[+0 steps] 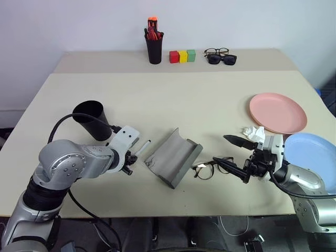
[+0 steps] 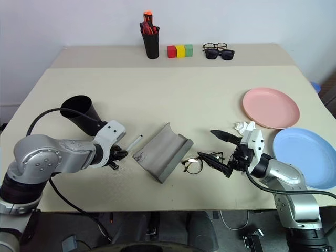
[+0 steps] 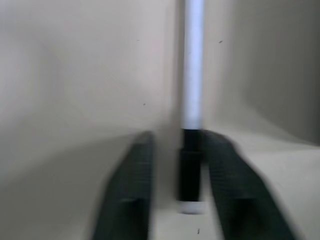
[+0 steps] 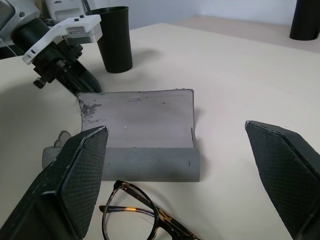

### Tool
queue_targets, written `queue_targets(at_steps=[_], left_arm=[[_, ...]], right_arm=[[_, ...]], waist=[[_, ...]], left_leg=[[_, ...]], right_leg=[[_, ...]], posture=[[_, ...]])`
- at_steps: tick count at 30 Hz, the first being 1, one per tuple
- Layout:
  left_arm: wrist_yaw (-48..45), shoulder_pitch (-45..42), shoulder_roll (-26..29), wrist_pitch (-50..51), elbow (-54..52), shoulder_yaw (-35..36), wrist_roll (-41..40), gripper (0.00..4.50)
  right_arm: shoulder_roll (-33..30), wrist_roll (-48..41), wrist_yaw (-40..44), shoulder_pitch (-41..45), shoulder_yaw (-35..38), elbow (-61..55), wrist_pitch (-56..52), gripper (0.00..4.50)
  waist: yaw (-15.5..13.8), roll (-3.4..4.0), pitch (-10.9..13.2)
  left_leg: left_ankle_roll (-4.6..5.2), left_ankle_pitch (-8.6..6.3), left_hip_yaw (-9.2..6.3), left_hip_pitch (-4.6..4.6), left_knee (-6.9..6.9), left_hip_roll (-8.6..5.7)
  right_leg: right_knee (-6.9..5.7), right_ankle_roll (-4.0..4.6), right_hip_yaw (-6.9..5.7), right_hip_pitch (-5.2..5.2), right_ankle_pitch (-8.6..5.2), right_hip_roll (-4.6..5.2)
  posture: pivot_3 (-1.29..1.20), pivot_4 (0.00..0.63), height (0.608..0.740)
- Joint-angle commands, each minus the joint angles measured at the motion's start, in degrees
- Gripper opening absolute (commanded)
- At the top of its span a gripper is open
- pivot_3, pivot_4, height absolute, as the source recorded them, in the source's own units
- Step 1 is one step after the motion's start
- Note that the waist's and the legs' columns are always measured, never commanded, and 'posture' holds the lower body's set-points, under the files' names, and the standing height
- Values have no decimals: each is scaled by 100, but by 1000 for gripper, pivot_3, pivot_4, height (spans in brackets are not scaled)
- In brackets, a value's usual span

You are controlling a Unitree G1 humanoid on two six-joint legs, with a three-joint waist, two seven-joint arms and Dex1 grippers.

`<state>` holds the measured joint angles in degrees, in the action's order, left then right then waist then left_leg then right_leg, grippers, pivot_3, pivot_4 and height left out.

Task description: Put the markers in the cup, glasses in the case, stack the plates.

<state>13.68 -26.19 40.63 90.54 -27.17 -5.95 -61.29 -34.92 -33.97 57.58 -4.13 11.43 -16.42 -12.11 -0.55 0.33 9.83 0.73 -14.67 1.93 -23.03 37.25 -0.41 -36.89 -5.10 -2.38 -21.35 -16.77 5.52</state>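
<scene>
Left wrist view: left gripper (image 3: 180, 192) closing around the white marker (image 3: 192, 75), lying near the desk's front edge between cup (image 1: 93, 119) and open case (image 1: 174, 157). Next: lift, drop in cup. Right gripper (image 1: 232, 155) gapes wide over glasses (image 1: 211, 168).

- A narrow black pen pot (image 1: 154, 48) stands at the far edge of the table (image 1: 157, 100), holding a bunch of red-orange pens (image 1: 152, 29).
- Red, yellow and green blocks (image 1: 182, 56) sit in a row beside it.
- Black-framed spectacles (image 1: 216, 51) lie touching black sunglasses (image 1: 222, 59).
- A crumpled white tissue (image 1: 254, 133) lies just beside the pink plate.
</scene>
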Motion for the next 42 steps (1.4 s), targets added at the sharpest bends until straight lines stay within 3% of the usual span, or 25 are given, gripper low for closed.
queue_targets(at_steps=[1, 5, 7, 11, 15, 19, 21, 23, 30, 42], left_arm=[[85, 388, 146, 196, 222, 118, 155, 230], [-547, 797, 261, -278, -527, 328, 497, 230], [-1067, 1287, 459, -1424, -944, 250, 1056, 230], [-2109, 2611, 798, -4547, -1312, -24, 2986, 230], [-2289, 3420, 342, -7085, -868, -89, 4528, 230], [-2141, 3499, -214, -8043, -346, -169, 5407, 230], [-1570, 3455, -895, -9608, 149, 55, 5947, 230], [-1145, 3417, -1381, -10511, 593, 232, 6373, 230], [-362, 2882, -2332, -12010, 1428, 466, 7378, 230], [959, 2369, -3477, -11439, 1601, 1341, 8185, 230]], right_arm=[[-76, -50, 7, 79, 58, -160, -3, 4500], [-35, 12, -1, 323, -81, -32, -32, 4500], [3, 37, -2, 454, -169, 30, -35, 4500], [17, 50, 30, 621, -265, 135, -30, 4500], [-17, 52, 62, 777, -307, 238, -47, 4500], [-78, 61, 126, 899, -295, 311, -88, 4500], [-126, 63, 129, 974, -277, 298, -156, 4500], [-187, 64, 112, 1036, -260, 247, -239, 4500], [-470, -3, 158, 1252, -179, 213, -491, 4500], [-571, 89, 354, 1509, -238, 470, -538, 4500]], waist=[[16, 4, -3], [101, 3, -3], [131, 3, -3], [97, 5, -1], [8, 6, 0], [-28, 5, -1], [-20, 5, -1], [-22, 3, -1], [-29, 2, -4], [-31, -1, -3]], left_leg=[[0, 0, 0, 1, -2, 0], [-3, 2, 2, 4, -9, 3], [-6, 3, 3, 3, -15, 3], [-9, 2, 5, -12, -27, 3], [-22, -10, 5, -37, -30, 3], [-5, -20, 9, -45, -28, 3], [4, -24, 14, -53, -28, 2], [25, -18, 21, -68, -26, 3], [33, -16, 26, -117, -3, 3], [56, -26, 29, -131, 53, 3]], right_leg=[[0, 1, 0, 0, -1, 0], [0, 9, 2, -3, -5, -2], [1, 17, 2, -5, -10, -1], [18, 35, 4, -19, -18, 1], [57, 58, 4, -33, -8, 7], [80, 64, 4, -46, -4, 13], [82, 62, 5, -46, -3, 14], [80, 55, 6, -54, 1, 14], [69, -8, 1, -96, 35, 8], [53, -36, 0, -89, 51, 1]], posture=[[0, 150, 740], [0, 150, 740], [0, 150, 740], [0, 150, 740], [0, 150, 740], [0, 150, 740], [0, 150, 740], [0, 150, 740], [0, 150, 740], [0, 150, 740]])
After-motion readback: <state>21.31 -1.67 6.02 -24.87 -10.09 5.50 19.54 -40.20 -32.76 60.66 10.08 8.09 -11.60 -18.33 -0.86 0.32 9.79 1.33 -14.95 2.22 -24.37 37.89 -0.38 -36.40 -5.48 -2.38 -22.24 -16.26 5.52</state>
